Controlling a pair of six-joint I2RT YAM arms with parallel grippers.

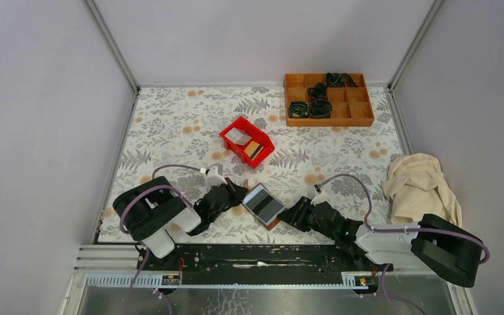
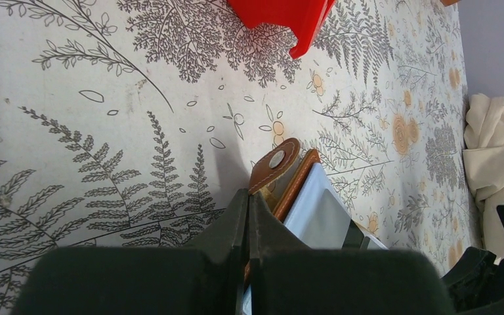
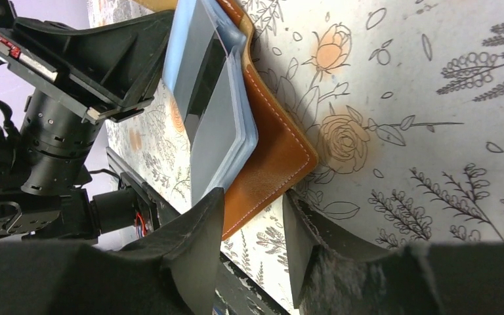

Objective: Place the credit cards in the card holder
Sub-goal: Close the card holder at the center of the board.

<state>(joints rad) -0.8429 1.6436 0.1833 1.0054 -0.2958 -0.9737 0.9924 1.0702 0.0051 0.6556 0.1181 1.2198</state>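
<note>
A: Left gripper (image 1: pixel 243 194)?
B: Clenched. Pinching the wallet (image 1: pixel 264 205) by its leather edge, just below the snap tab (image 2: pixel 277 159).
A: Right gripper (image 1: pixel 283 211)?
B: Jaws roughly half apart, straddling the wallet's corner. Gap on one side, so no grip.
A: Wallet position?
B: Lying open, lining up, between the two grippers.
A: Cards?
B: In the red bin (image 1: pixel 230 126), ahead of the left gripper and well apart: white card (image 1: pixel 238 136), tan card (image 1: pixel 254 149).

open card holder (image 1: pixel 263 205) between left hand (image 1: pixel 241 196) and right hand (image 1: pixel 288 214); credit cards (image 1: pixel 238 136) in red bin (image 1: pixel 233 146)
</note>
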